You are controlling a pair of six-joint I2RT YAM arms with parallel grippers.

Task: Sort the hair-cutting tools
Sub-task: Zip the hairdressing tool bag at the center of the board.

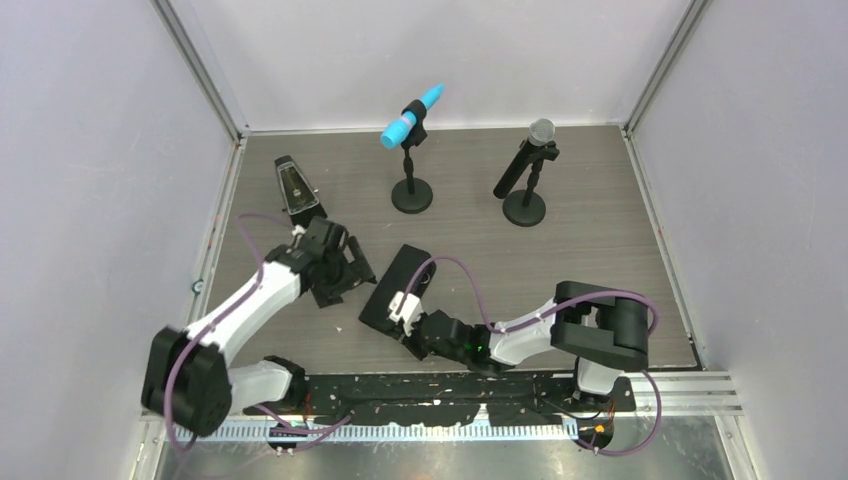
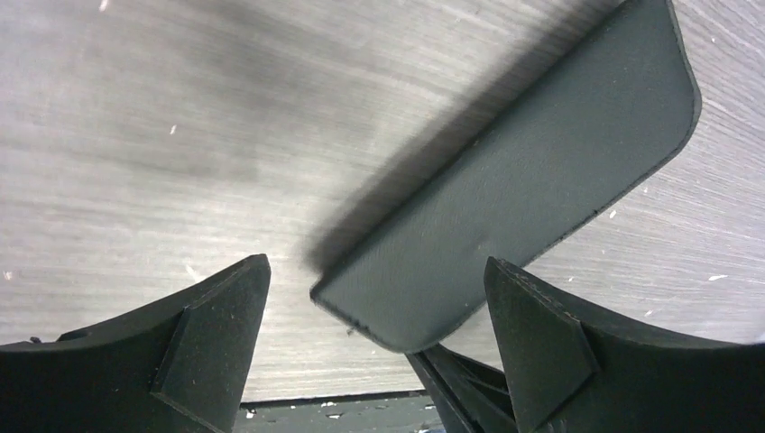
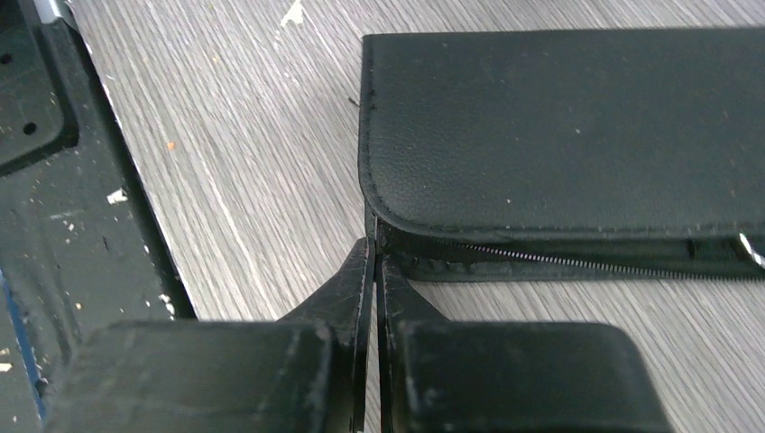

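Grey wood-grain tabletop accounts for much of what is on view. At the left, the left pincer stands wide and grips nothing. A flat black panel with rounded corners sits between its fingers, long axis running toward one o'clock in the wrist view. Its shadow falls on the wood-grain tabletop, where it lies flat. Whether it is a flap or a separate case cannot be told. A black metronome stands at eleven o'clock of that pincer in the overhead view.

Further right, the right pincer is closed, its tips pressed together at the near corner of the black zip case, on the zip line. Whether a zip pull is nipped cannot be told. The case lies at two o'clock from the tips, with its long axis running toward three o'clock. The right arm is the nearer to it.

The hair-cutting tools are not visible in any view; judged to be inside the case. Any opening pull would follow the zip toward three o'clock.

No brand, label or legible writing found.
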